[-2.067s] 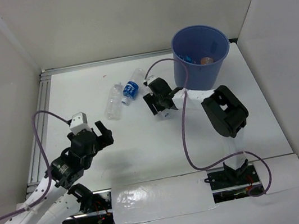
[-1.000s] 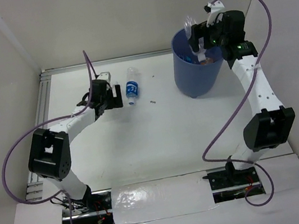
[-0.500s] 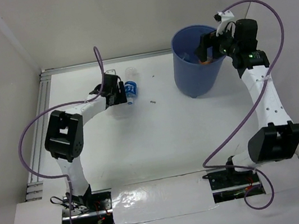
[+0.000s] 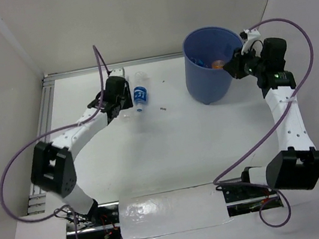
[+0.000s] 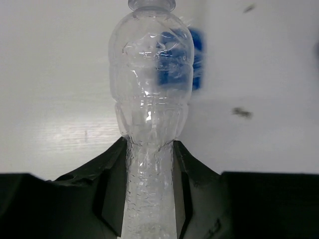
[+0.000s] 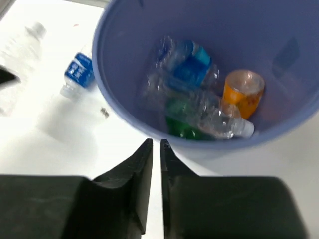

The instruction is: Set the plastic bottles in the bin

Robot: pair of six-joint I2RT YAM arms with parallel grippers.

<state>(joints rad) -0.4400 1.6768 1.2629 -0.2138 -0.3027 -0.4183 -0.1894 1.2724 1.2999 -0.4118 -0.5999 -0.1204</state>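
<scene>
Left fingers (image 5: 110, 196) now tight on bottle (image 5: 150, 94)

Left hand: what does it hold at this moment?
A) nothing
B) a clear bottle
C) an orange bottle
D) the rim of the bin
B: in the left wrist view the left hand is closed on a clear bottle, whose body is squeezed thin in the grip.
</scene>
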